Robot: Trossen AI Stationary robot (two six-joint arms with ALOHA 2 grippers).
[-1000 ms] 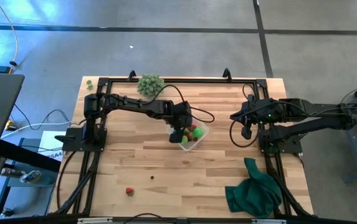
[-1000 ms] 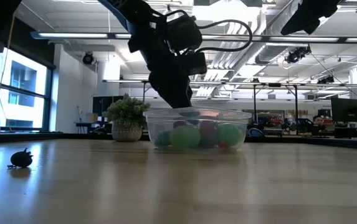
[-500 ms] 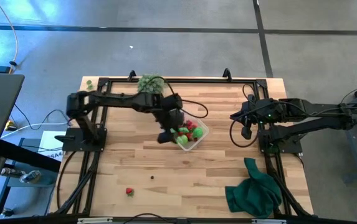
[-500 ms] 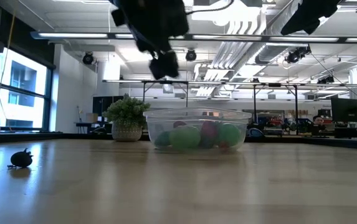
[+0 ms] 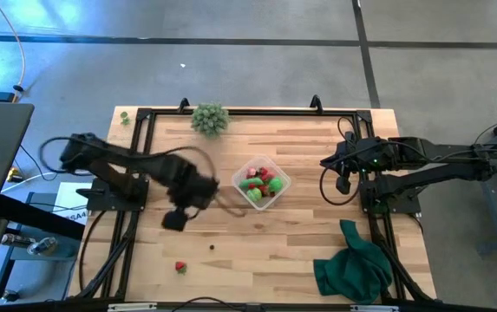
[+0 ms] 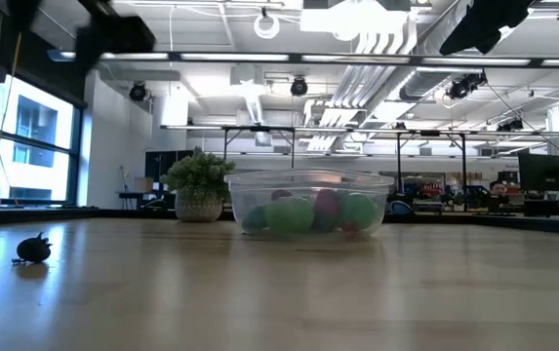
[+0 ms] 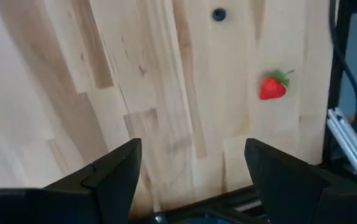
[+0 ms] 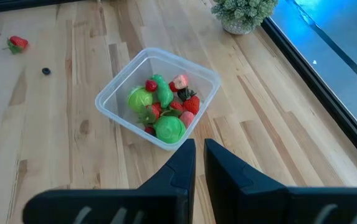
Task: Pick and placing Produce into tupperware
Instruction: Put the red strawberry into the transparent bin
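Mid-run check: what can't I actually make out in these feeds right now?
- Left gripper: motion-blurred in the high view.
- Small dark piece on the table: too small to identify in any view.
- Container contents: pieces overlap, so no exact count; the low view's clear wall smears them.
- Green bits beyond the frame's far-left corner: too small to identify.
- Strawberry: only a dark shape in the low view.
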